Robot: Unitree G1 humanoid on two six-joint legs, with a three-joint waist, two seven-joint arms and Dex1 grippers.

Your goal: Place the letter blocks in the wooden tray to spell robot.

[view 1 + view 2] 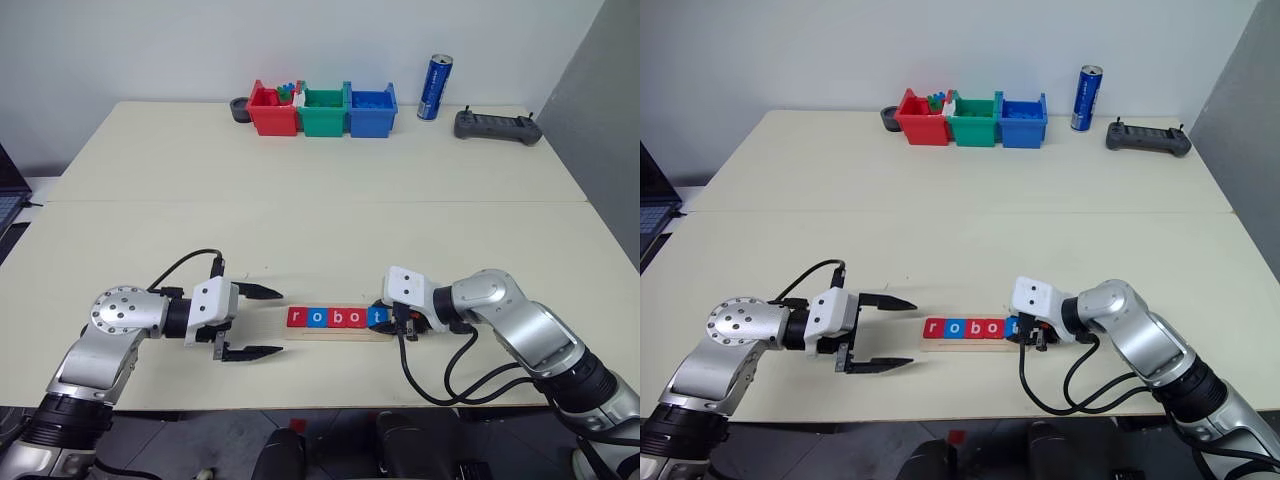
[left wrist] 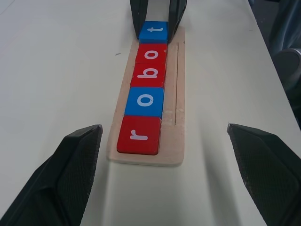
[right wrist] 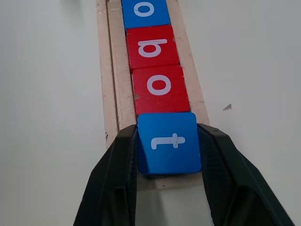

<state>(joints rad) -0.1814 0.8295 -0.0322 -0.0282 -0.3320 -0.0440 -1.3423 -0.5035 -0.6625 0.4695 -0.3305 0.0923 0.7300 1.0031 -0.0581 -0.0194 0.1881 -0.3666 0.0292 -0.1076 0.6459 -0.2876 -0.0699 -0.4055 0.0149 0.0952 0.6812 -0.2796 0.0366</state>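
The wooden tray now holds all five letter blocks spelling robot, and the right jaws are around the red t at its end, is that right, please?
Nearly: the t block is blue, not red, as the right wrist view shows. The rest stands: the wooden tray holds five letter blocks spelling robot, and the right gripper has its jaws around the t at the tray's end.

Pale raw-looking wooden tray (image 2: pixel 174 117), smooth satin letter blocks (image 2: pixel 151 66), finely textured black fingers (image 2: pixel 61 174), probably rubbery
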